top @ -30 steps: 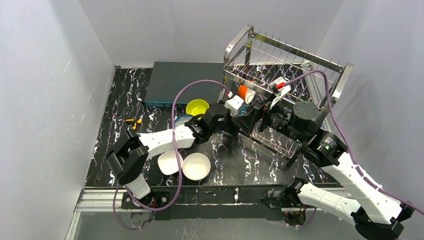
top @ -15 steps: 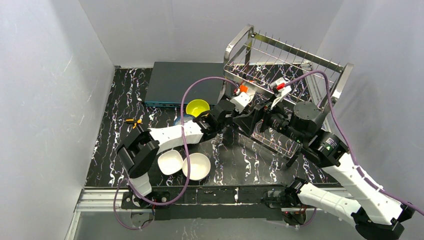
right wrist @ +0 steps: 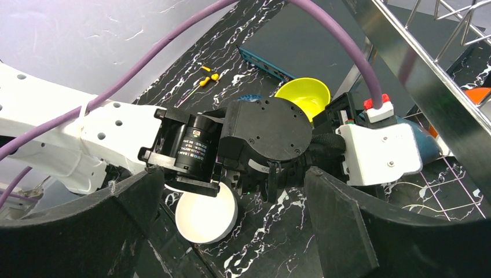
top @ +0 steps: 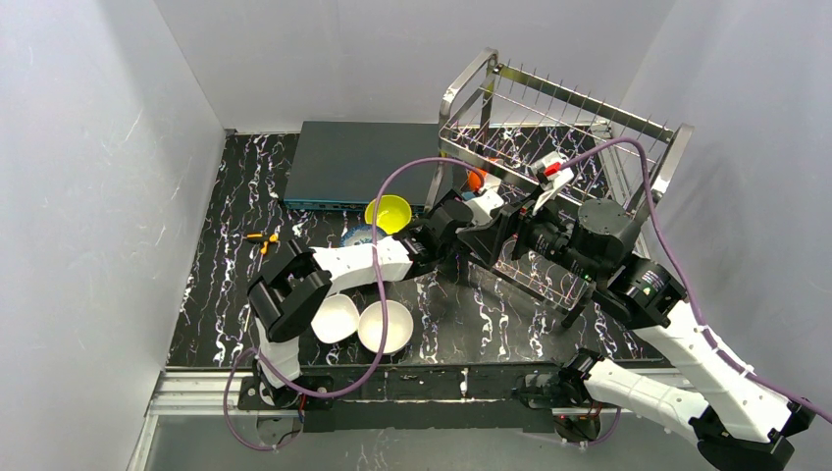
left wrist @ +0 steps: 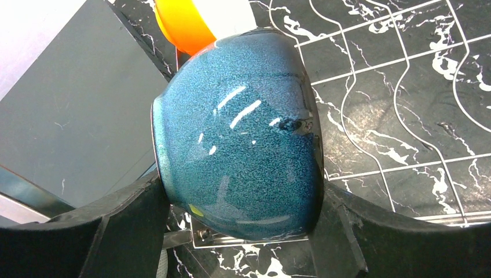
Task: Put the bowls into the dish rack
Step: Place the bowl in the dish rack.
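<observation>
My left gripper [left wrist: 240,204] is shut on a dark blue bowl [left wrist: 243,133], held on its side over the lower wires of the dish rack [left wrist: 395,104]. An orange bowl [left wrist: 182,23] stands just behind it in the rack. In the top view the left gripper [top: 488,208] is at the left end of the steel rack [top: 559,106], next to the orange bowl [top: 476,180]. My right gripper [right wrist: 234,179] is open and empty above the table, facing the left wrist [right wrist: 266,133]. A yellow-green bowl [top: 389,210] and two white bowls [top: 335,318] [top: 386,326] sit on the table.
A flat dark grey-blue box [top: 358,162] lies behind the yellow-green bowl, left of the rack. A small yellow and orange tool [top: 261,238] lies at the table's left. Another bluish bowl [top: 359,235] shows partly behind the left arm. Purple cables arch over both arms.
My left arm has moved only a little, still holding the blue bowl at the rack's lower left end beside the orange bowl. The right arm has barely moved.
</observation>
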Robot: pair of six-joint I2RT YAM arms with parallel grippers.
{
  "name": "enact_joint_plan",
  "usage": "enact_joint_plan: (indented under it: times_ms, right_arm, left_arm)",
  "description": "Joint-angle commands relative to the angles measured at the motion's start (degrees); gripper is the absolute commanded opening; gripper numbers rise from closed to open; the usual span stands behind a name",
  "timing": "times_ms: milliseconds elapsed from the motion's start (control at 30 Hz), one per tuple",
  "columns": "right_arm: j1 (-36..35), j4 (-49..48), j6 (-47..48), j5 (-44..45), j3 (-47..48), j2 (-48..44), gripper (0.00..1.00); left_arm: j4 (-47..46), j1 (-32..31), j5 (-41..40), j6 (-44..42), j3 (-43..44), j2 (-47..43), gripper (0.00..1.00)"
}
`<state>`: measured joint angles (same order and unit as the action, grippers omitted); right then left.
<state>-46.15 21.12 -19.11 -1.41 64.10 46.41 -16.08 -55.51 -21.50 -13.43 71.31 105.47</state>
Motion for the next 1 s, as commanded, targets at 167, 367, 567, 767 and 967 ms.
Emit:
enact_joint_plan:
  times_ms: [167, 367, 567, 767, 967]
  right_arm:
    - [-0.2, -0.7, 1.1, 0.8, 2.7, -0.8, 0.99]
    - [-0.1, -0.7, 1.0, 1.0, 2.7, -0.8, 0.99]
    - [-0.2, -0.7, 0.9, 0.9, 2.7, -0.8, 0.99]
    - [-0.1, -0.8, 0.8, 0.7, 2.6, -0.6, 0.99]
    - [-0.1, -0.8, 0.7, 0.7, 2.4, -0.9, 0.99]
  left_arm:
    - [-3.2, -0.6, 0.8, -0.3, 3.3, -0.6, 0.0]
    - [-2.4, -0.6, 1.7, 1.9, 3.5, 0.3, 0.0]
    - [-1.2, -0.6, 2.7, 3.6, 4.1, 1.0, 0.0]
    - [-0.8, -0.6, 2.8, 4.9, 3.8, 0.2, 0.01]
    - [-0.8, -0.6, -1.7, 3.5, 4.2, -0.4, 0.0]
